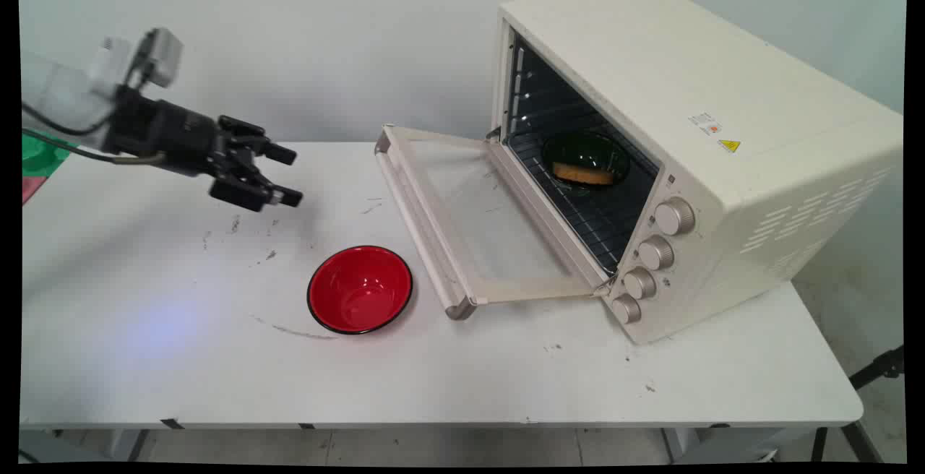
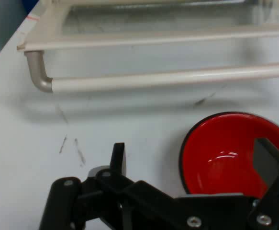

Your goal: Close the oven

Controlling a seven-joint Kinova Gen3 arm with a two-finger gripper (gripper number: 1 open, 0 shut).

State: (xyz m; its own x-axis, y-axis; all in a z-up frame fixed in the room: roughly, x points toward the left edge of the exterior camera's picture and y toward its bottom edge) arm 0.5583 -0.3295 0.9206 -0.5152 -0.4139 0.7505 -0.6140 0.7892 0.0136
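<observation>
My black gripper (image 1: 290, 175) hangs open above the table's left half, fingers pointing right, with nothing between them. An empty red bowl (image 1: 360, 289) with a black rim sits on the table below and to the right of it. In the hand view the red bowl (image 2: 237, 155) lies partly behind my right finger (image 2: 268, 160), and my left finger (image 2: 118, 158) stands over bare table. A cream toaster oven (image 1: 694, 149) stands at the right with its door (image 1: 470, 221) folded down flat. Inside, on the rack, a dark green bowl (image 1: 587, 152) holds a piece of bread (image 1: 582, 173).
The oven door's handle bar (image 2: 172, 79) runs across the hand view beyond the bowl. The handle's near end (image 1: 459, 308) lies close to the red bowl's right side. Four knobs (image 1: 654, 253) line the oven's front. Green and pink sheets (image 1: 40, 160) lie at the table's far left edge.
</observation>
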